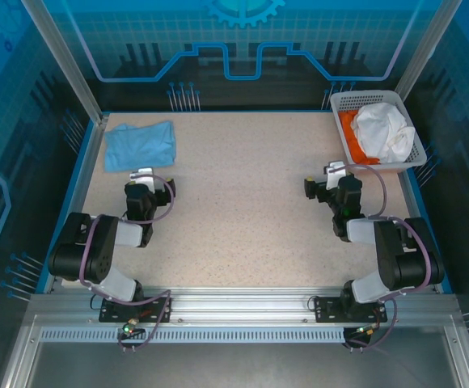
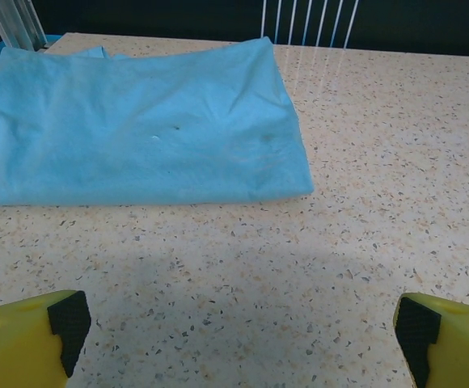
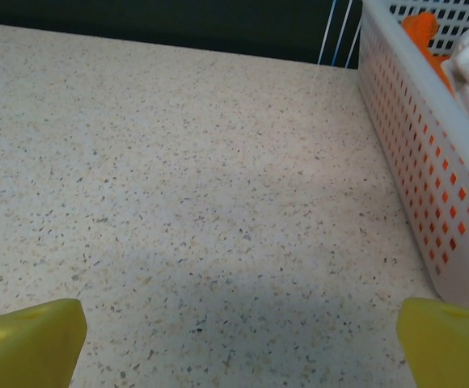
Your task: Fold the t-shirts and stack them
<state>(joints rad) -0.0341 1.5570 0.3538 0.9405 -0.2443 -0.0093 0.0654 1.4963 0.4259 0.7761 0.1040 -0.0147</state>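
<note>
A light blue t-shirt [image 1: 140,145] lies folded flat at the table's far left corner; the left wrist view shows it as a smooth rectangle [image 2: 129,129] with no lettering visible. A white t-shirt [image 1: 384,132] is bunched on top of an orange one [image 1: 352,136] inside the white lattice basket [image 1: 362,100] at the far right. My left gripper [image 1: 142,176] stands open just short of the blue shirt's near edge, yellow fingertips [image 2: 24,343] wide apart over bare table. My right gripper [image 1: 335,171] is open too, left of the basket wall [image 3: 428,186], holding nothing.
Blue raised edges border the speckled table [image 1: 242,202]. An aluminium post [image 1: 65,61] rises at the far left corner beside the blue shirt. The basket sits tight against the far right edge. Both arm bases are bolted to the rail at the near side.
</note>
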